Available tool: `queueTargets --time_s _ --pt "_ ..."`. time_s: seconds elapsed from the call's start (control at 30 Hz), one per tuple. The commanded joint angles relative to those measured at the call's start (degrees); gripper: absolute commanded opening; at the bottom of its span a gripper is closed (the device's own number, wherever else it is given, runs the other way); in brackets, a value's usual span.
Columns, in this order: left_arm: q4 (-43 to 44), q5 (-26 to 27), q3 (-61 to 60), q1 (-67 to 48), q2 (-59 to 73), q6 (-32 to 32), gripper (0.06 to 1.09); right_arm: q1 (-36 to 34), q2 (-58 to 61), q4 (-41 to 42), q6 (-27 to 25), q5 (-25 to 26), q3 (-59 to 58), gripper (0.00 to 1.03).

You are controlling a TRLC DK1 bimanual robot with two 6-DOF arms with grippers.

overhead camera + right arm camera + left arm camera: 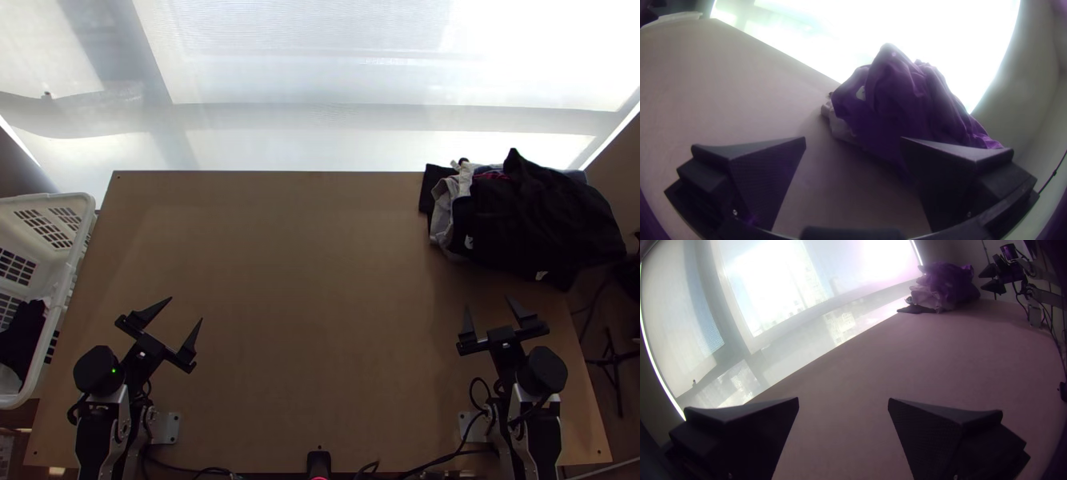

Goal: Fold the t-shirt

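Dark and grey garments lie bunched in a pile (536, 216) at the table's back right; which of them is the t-shirt I cannot tell. My left gripper (186, 310) stands open over the table's front left, far from the pile, with nothing between its fingers. In the left wrist view the same gripper (843, 400) has bare table between its spread fingers. At the front right my right gripper (488, 304) is also open and holds nothing, a little nearer the table's edge than the pile. The right wrist view shows this gripper (853, 138) with the clothes pile (902, 102) beyond its fingers.
A white basket (67, 272) with some dark cloth inside stands against the table's left side. The wooden table (312, 280) stretches bare between the two arms. Bright window blinds rise behind its back edge, and cables run along the front edge.
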Motion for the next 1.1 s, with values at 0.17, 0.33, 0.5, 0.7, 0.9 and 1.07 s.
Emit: queueTargets --time_s 0.17,0.33,0.5,0.7,0.9,1.07 --pt "0.0 0.0 0.0 0.0 0.0 0.0 1.04 5.1 -0.1 0.0 0.0 -0.1 0.1 0.98" --pt "0.0 0.0 0.0 0.0 0.0 0.0 1.04 5.8 0.0 -0.3 0.0 -1.5 0.0 0.98" --pt "0.1 0.2 0.0 -0.2 0.0 -0.2 1.04 7.5 -0.1 -0.7 0.0 -3.2 0.0 0.98" --pt "0.4 0.4 0.0 -7.8 -0.1 -0.6 1.04 7.6 0.0 -1.1 0.0 -4.5 0.1 0.98" --pt "0.3 0.4 0.0 -10.3 0.0 -0.4 1.04 4.4 1.3 -1.4 0.4 -5.4 -0.1 0.98" --pt "-0.2 0.4 0.1 -12.5 0.4 -0.3 1.04 4.3 1.4 -1.4 0.5 -5.5 -0.1 0.98"
